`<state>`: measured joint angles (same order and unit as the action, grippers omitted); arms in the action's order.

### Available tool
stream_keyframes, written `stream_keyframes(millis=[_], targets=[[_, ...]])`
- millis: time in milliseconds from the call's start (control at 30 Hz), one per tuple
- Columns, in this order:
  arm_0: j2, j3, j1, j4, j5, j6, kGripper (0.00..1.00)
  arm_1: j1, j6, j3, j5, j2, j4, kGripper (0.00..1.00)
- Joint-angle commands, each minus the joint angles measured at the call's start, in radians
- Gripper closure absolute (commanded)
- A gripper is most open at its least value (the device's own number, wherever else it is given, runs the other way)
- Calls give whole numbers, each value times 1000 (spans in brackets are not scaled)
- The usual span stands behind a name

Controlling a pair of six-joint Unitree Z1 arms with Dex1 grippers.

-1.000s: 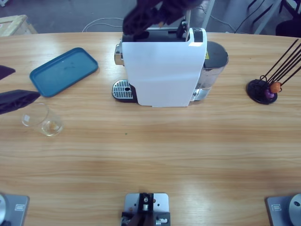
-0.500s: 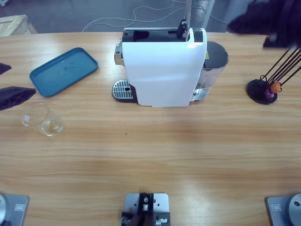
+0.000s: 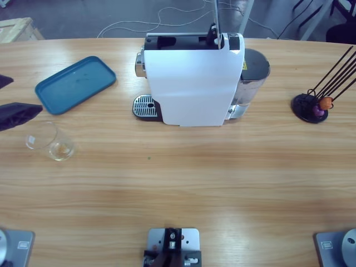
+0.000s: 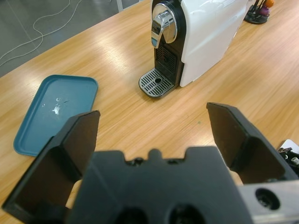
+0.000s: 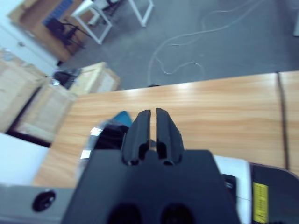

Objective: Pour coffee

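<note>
Gone from above the coffee machine [image 3: 192,83], the right pincer [image 5: 153,128] hangs closed and empty. At nine o'clock the left pincer [image 3: 16,115] gapes beside the glass [image 3: 49,142]; the glass [image 3: 61,149] is empty, so the return comes next, I judge, of the right pincer over the machine's open lid.

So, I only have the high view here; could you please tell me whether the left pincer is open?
Observer: Yes. The left wrist view shows the left pincer with its jaws wide apart and nothing between them.
Operator: Thank you. And the right pincer? I cannot see it at all.
Observer: The right wrist view shows the right pincer shut and empty.
Operator: Is anything flowing from the machine's spout?
Observer: No. In the left wrist view nothing runs from the chrome spout, and the drip grate below it holds no cup.
</note>
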<state>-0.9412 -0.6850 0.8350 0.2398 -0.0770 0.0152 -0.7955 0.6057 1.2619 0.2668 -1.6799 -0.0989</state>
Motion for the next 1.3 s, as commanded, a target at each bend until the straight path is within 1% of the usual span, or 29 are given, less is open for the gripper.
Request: stream_keyframes(millis=[33, 233, 367, 533, 667, 867, 1000, 1167, 1233, 1267, 1300], targets=[[4, 38, 9, 12, -12, 5, 9, -104, 3, 8, -53, -126, -42, 1000], [9, 44, 9, 10, -12, 9, 9, -126, 2, 8, -65, -171, -36, 1000], [18, 50, 9, 12, -12, 10, 9, -128, 0, 10, -94, -224, -34, 1000], [24, 48, 9, 16, -12, 11, 9, -147, 16, 9, -130, -335, 38, 1000], [24, 47, 9, 16, -13, 15, 9, -157, 25, 8, -135, -382, 65, 1000], [25, 45, 9, 18, -15, 19, 9, -157, 49, 8, -135, -419, 104, 1000], [21, 46, 10, 18, -16, 19, 9, -156, 61, 11, -134, -447, 173, 1000], [18, 44, 9, 18, -17, 20, 9, -146, 68, 17, -130, -446, 182, 1000], [19, 42, 9, 15, -19, 22, 9, -146, -19, 19, -131, -393, 176, 1000], [21, 45, 10, 15, -25, 29, 9, -146, -89, 21, -134, -340, 176, 935], [24, 49, 9, 15, -35, 38, 9, -146, -130, 34, -132, -286, 187, 266]])
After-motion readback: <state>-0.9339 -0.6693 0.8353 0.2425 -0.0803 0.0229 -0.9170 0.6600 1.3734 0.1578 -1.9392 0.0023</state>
